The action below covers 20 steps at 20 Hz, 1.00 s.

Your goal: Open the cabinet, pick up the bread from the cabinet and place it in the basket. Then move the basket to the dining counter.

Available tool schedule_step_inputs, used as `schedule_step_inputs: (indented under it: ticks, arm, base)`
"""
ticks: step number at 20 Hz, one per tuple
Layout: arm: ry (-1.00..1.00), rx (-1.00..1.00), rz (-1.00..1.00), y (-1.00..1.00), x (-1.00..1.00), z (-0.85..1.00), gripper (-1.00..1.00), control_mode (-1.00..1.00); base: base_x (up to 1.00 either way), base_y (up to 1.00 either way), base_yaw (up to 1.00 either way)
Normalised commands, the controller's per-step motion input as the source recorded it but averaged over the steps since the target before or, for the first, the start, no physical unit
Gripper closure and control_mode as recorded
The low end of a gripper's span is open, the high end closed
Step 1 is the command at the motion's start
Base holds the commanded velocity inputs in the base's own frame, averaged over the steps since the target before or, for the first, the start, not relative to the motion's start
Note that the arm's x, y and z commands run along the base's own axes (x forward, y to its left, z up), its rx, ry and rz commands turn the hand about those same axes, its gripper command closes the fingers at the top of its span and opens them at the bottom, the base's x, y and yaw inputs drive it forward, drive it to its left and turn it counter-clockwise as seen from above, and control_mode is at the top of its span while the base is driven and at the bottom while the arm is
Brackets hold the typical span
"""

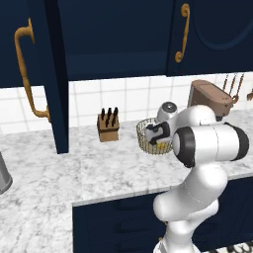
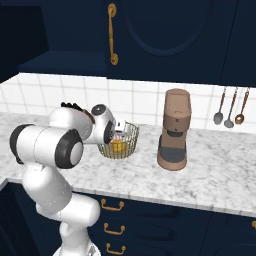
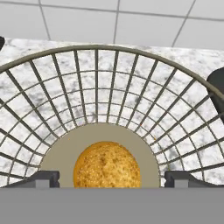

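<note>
Here the bread, round, lies flat on the basket floor.

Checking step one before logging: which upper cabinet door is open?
The cabinet door at far left of the left base view, swung out edge-on over the worktop. The arched-panel door to its right, above the coffee machine, sits shut and flat.

The white arm folds forward at its elbow, its end effector pointing down with jaws spread wide.
</note>
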Motion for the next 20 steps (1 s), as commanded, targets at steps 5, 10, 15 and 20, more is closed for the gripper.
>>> schedule_step_inputs:
  ticks: [5,10,15,20]
  arm:
    - [-0.11,0.0,0.0,0.0,-0.15,0.21,-1.0,-1.0]
    - [-0.13,0.02,-0.04,0.0,-0.46,0.64,-1.0,-1.0]
    - [0.02,0.05,-0.06,-0.01,-0.49,0.82,-1.0,-1.0]
    - [0.12,0.0,-0.21,-0.1,-0.47,0.59,-1.0,-1.0]
  base:
    - [0.0,0.0,0.0]
    - [0.0,0.0,0.0]
    - [0.0,0.0,0.0]
    - [0.0,0.0,0.0]
